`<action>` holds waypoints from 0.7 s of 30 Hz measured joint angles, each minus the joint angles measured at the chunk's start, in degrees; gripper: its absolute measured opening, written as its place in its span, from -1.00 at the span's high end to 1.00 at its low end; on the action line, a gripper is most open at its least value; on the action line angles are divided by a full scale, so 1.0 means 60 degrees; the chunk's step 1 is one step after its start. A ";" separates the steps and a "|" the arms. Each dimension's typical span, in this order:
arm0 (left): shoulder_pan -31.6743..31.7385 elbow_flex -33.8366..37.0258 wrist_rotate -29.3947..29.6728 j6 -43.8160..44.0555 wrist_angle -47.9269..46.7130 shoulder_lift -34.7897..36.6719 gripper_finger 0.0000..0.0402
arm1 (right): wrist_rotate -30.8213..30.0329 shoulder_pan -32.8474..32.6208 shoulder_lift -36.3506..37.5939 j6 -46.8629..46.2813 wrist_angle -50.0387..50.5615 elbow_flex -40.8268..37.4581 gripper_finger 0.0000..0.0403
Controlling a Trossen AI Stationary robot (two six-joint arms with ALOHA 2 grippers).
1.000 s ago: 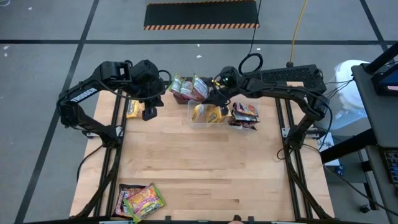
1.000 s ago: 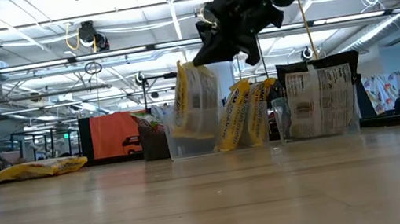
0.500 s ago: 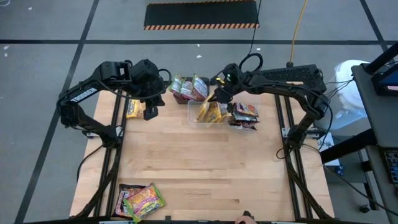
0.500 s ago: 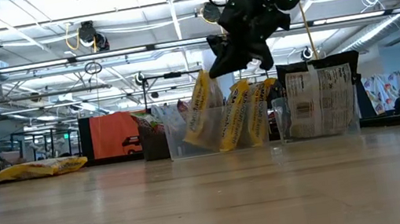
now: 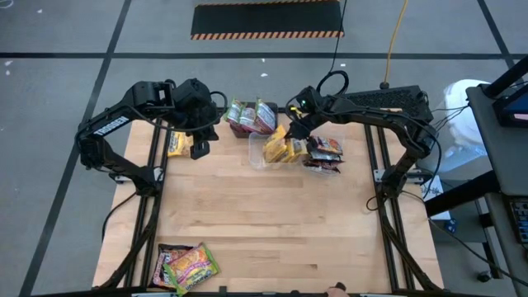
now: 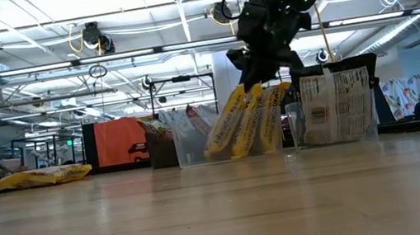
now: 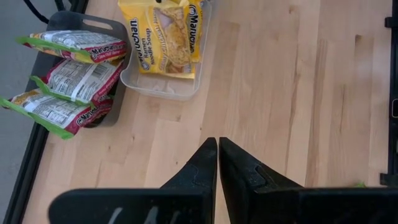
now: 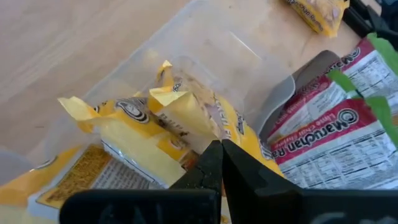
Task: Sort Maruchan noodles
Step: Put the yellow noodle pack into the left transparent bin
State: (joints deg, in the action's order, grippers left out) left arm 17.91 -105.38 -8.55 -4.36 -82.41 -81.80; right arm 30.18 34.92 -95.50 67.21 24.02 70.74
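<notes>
Yellow Maruchan packets stand leaning in a clear tub at the table's far middle, also seen in the low view as yellow packets. My right gripper is shut right over their top edges, as the right gripper shows. Green-edged packets stand in a dark box left of it. Dark packets stand in a tub on the right. My left gripper, shut, hovers at the far left beside a lone yellow packet lying flat. My right gripper's shut fingertips point slanting down at the upper edge of the yellow packets in the tub. Nothing shows between the fingers, and I cannot tell whether they touch a packet.
Several mixed packets lie in a pile at the near left corner. The broad wooden middle of the table holds nothing. The dark box and the clear tub stand side by side along the far edge.
A yellow packet that stood nearly upright at the tub's left end has tipped over toward the right and now leans on the other yellow packets. My right gripper has drifted toward the table's right and slightly down, over those packets.
</notes>
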 joint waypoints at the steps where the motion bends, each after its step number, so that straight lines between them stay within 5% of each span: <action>1: 0.0000 0.0000 0.0003 0.0000 -0.0004 0.0000 0.89 | -0.0041 0.0000 0.0004 -0.0001 0.0046 0.0000 1.00; 21: 0.0000 0.0000 0.0018 -0.0036 -0.0004 0.0003 0.89 | -0.1024 -0.0026 0.0004 -0.1124 -0.0414 -0.0004 0.97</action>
State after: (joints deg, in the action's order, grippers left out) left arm 17.91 -105.38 -8.45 -4.58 -82.43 -81.78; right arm 24.03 34.76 -95.48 60.47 21.53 70.72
